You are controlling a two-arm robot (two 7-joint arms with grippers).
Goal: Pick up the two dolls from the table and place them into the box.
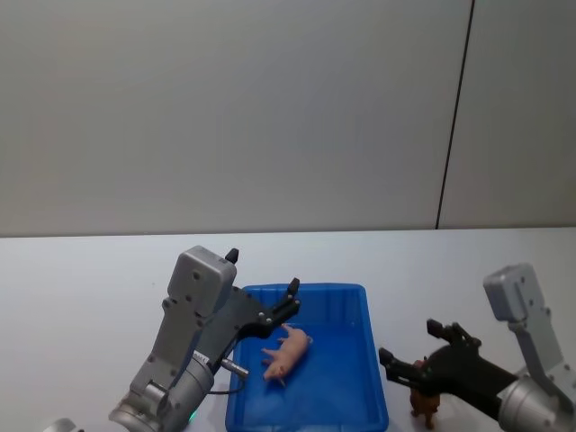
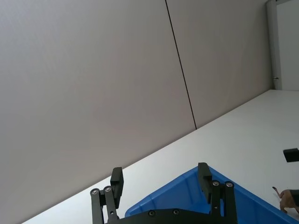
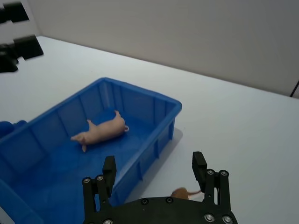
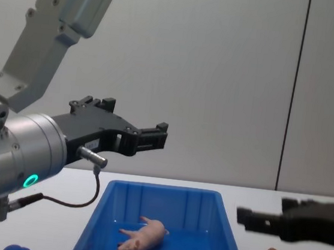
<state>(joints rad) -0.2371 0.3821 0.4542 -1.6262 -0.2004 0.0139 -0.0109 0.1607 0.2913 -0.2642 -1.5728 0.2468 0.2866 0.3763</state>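
While the pale pink pig lies on its side on the floor of the blue box, snout toward 7 o'clock in the head view, the brown four-legged animal stands upright on the white table just outside the box's right wall, at about 4 o'clock from the pig. Left gripper: raised above the box's left wall, at 11 o'clock from the pig, its fingers spread wide and holding nothing; the left wrist view shows the same wide gap with the box rim beneath it. Right gripper: low over the table beside the box, directly at 12 o'clock from the brown animal in the head view, fingers parted and empty. In the right wrist view the brown animal shows below the open fingers, close to one of them, apart from the box and the pig. Seen from the chest, a blue round object sits at 9 o'clock from the box.
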